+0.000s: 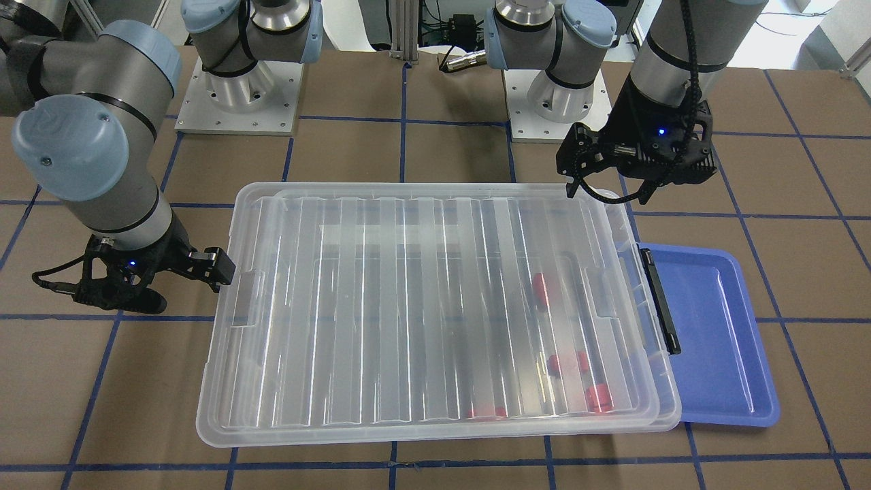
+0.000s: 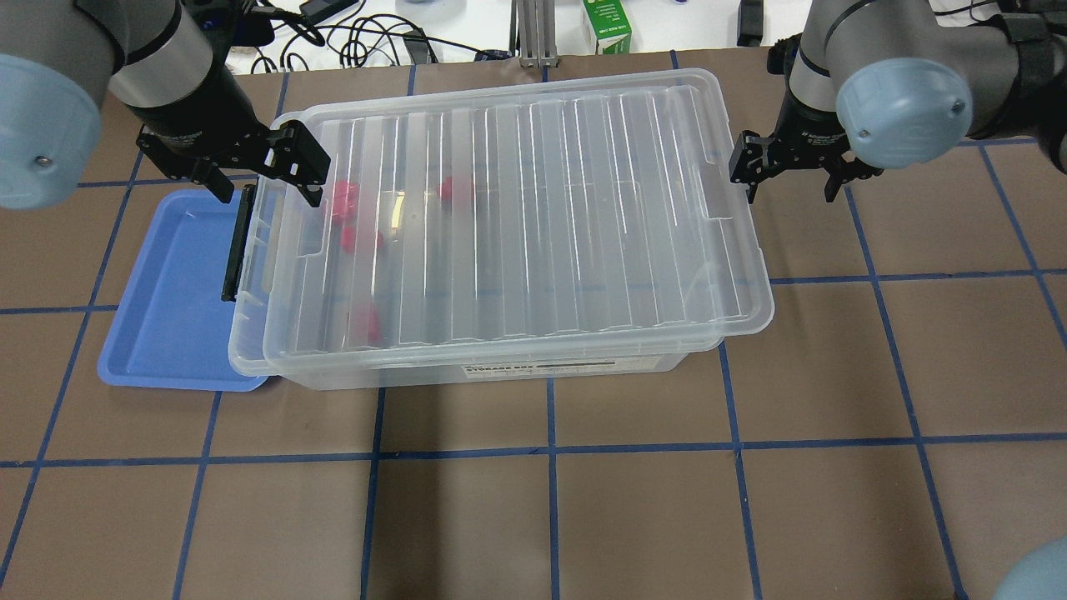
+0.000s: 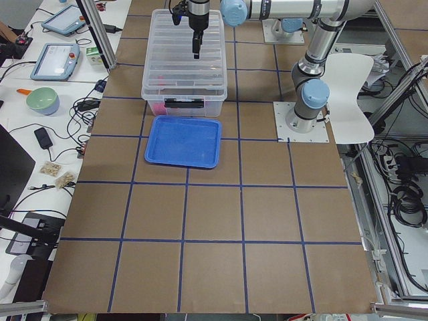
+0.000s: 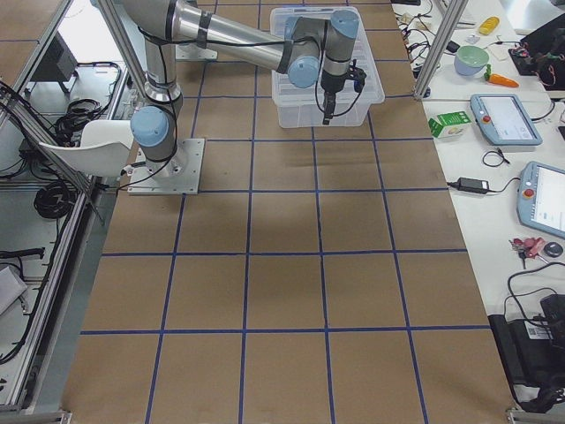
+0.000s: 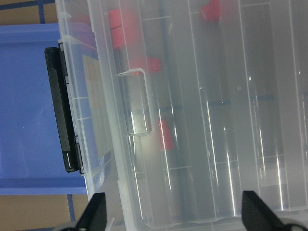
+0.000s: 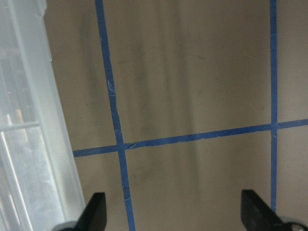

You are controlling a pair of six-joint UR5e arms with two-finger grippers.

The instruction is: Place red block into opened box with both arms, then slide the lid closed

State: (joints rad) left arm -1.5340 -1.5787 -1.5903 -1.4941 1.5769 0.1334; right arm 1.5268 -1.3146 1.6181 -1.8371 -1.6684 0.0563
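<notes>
The clear ribbed lid (image 2: 542,208) lies on the clear box (image 2: 500,371) and covers nearly all of it. A narrow strip stays uncovered beside the black bar (image 2: 237,242). Several red blocks (image 2: 344,200) lie inside under the lid, near that end; they also show as red blocks (image 5: 164,134) in the left wrist view. My left gripper (image 2: 265,185) hangs open above the lid's notch (image 5: 137,103) at the bar end. My right gripper (image 2: 788,183) stands open just off the lid's other short end, over bare table, holding nothing.
A blue tray (image 2: 167,308) lies beside the box's bar end. Brown table with blue tape lines surrounds the box. Cables and a green carton (image 2: 607,25) sit beyond the far edge. The arm bases (image 1: 238,95) stand behind the box.
</notes>
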